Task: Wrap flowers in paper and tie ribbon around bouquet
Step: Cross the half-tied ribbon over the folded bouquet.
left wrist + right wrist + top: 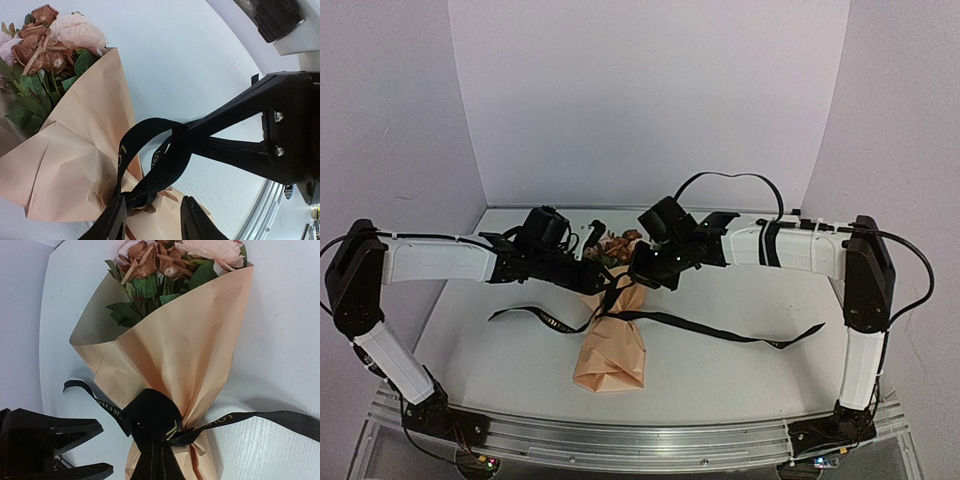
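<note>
Wrapping looks done: the paper (pixel 190 340) is folded into a cone around the flowers (pixel 160 260), blooms and leaves poking out of the wide end. The bouquet (pixel 612 350) lies mid-surface, blooms toward the back wall. Now it's all about the tie. The ribbon (pixel 740 335) circles the narrow neck of the cone and crosses over itself there, with one loop standing up off the paper. Its two tails trail loose across the surface (pixel 720 380), one out to each side. So I'd call it wrapped and cinched, with the knot or bow not yet finished. Both arms reach inward and meet right over that neck, the left arm (pixel 440 258) from its side and the right arm (pixel 790 245) from the other, wrists bent down toward the bundle. The right fingers (pixel 200 136) are pressed together, tips buried in the raised loop. They look to be pinching the ribbon and holding that loop up. The left fingers (pixel 115 222) are spread, hovering just above the crossing. The ribbon runs down into the gap between them, but nothing is clamped. To my eye the left is lined up to take a strand, and pulling the tie snug is what's left.
</note>
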Motion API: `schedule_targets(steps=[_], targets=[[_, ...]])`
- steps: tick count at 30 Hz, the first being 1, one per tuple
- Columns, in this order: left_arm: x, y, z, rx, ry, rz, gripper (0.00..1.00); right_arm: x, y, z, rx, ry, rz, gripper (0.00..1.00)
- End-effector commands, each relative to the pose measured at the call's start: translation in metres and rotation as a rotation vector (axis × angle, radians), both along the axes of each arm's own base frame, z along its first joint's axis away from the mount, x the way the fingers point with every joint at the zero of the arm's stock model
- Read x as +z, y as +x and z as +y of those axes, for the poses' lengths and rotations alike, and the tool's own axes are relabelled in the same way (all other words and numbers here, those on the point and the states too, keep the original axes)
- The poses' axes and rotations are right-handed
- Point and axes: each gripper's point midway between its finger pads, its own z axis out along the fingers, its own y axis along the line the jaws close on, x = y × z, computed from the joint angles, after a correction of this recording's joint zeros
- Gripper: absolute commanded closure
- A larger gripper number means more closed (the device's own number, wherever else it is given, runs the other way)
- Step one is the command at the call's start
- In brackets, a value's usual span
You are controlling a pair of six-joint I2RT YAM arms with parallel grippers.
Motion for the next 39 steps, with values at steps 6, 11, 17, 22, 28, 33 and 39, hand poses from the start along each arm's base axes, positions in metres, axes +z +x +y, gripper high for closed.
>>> schedule_targets(steps=[6,11,17,22,28,33,39], targets=[[0.005,0.007,-0.007,-0.003,-0.008,-0.043,0.6,0.038,0.0,0.001,-0.005,0.064,-0.062,1.0],[-0.008,0.006,-0.015,-0.021,0.01,-0.042,0.59,0.042,-0.001,0.001,-0.002,0.073,-0.061,1.0],[-0.012,0.007,-0.021,-0.026,0.022,-0.05,0.59,0.043,-0.001,0.002,-0.001,0.078,-0.061,1.0],[-0.015,0.005,-0.022,-0.029,0.027,-0.05,0.6,0.043,-0.001,0.003,0.0,0.08,-0.057,1.0],[-0.025,0.006,-0.024,-0.013,0.053,-0.049,0.66,0.042,-0.003,0.005,0.003,0.084,-0.048,1.0],[-0.028,0.008,-0.027,-0.005,0.055,-0.055,0.73,0.038,-0.008,0.006,0.005,0.085,-0.034,1.0],[-0.03,0.01,-0.028,0.002,0.065,-0.07,0.98,0.034,-0.011,0.001,-0.012,0.072,-0.029,1.0]])
